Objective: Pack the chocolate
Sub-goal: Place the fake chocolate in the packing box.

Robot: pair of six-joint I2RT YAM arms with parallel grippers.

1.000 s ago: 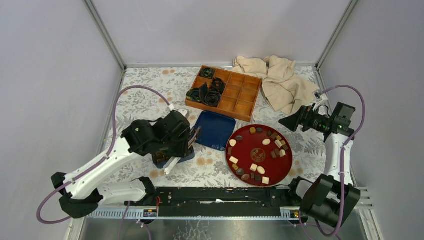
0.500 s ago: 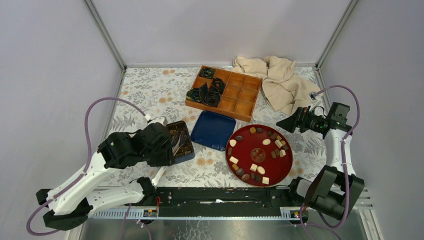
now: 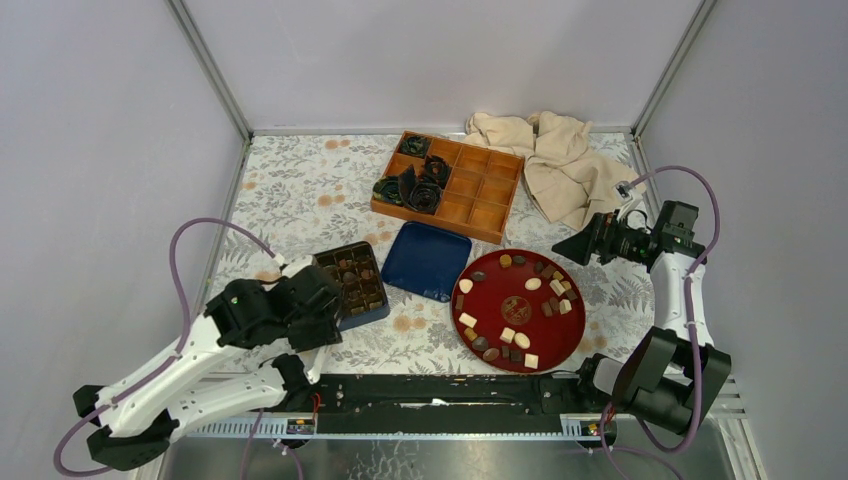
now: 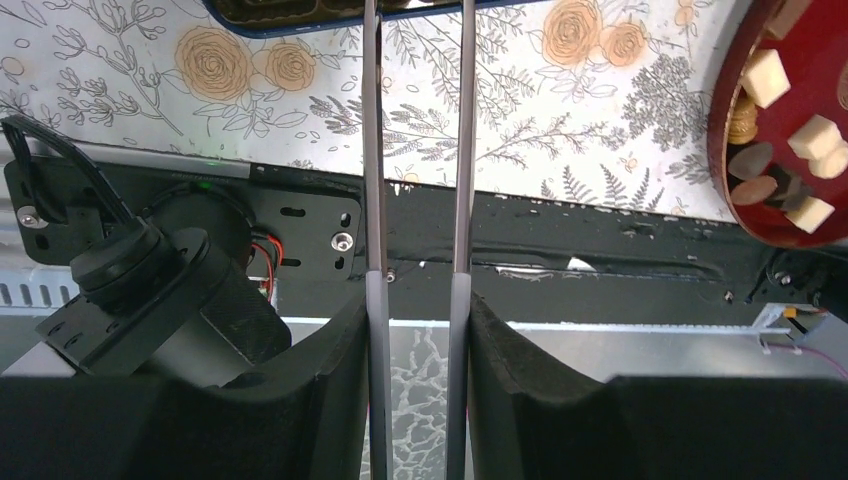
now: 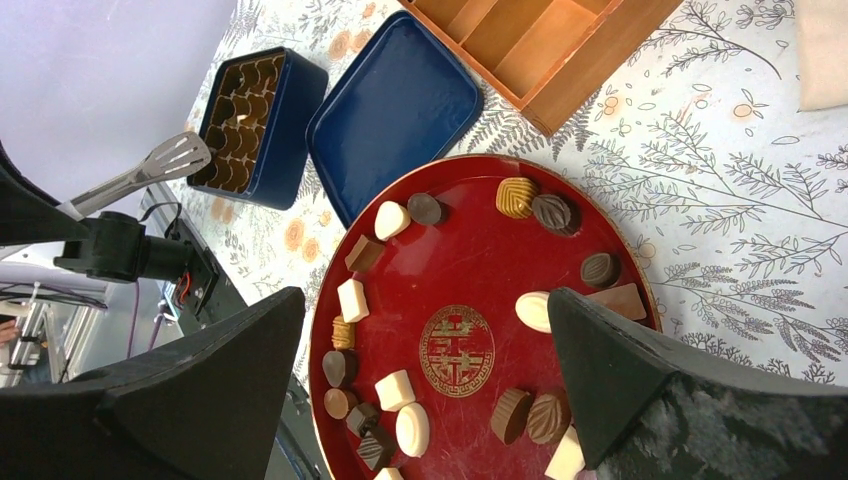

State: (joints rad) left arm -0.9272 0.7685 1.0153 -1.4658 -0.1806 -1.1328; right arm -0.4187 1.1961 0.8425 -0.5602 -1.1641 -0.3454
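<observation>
Red plate (image 5: pixel 470 270) holds chocolate (image 5: pixel 351 300), blue tin (image 5: pixel 292 138) w/ some; left pincer (image 4: pixel 417 340) grasps tongs (image 4: pixel 372 150), right pincer (image 5: pixel 428 300) released.

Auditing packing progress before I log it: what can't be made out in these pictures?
- Blue tin: filled cells too small to count in top and right wrist views; left wrist view's top edge cuts it.
- Tongs tips: cut by the top edge, left wrist view.
- Red plate: cropped by the right edge, left wrist view.
</observation>
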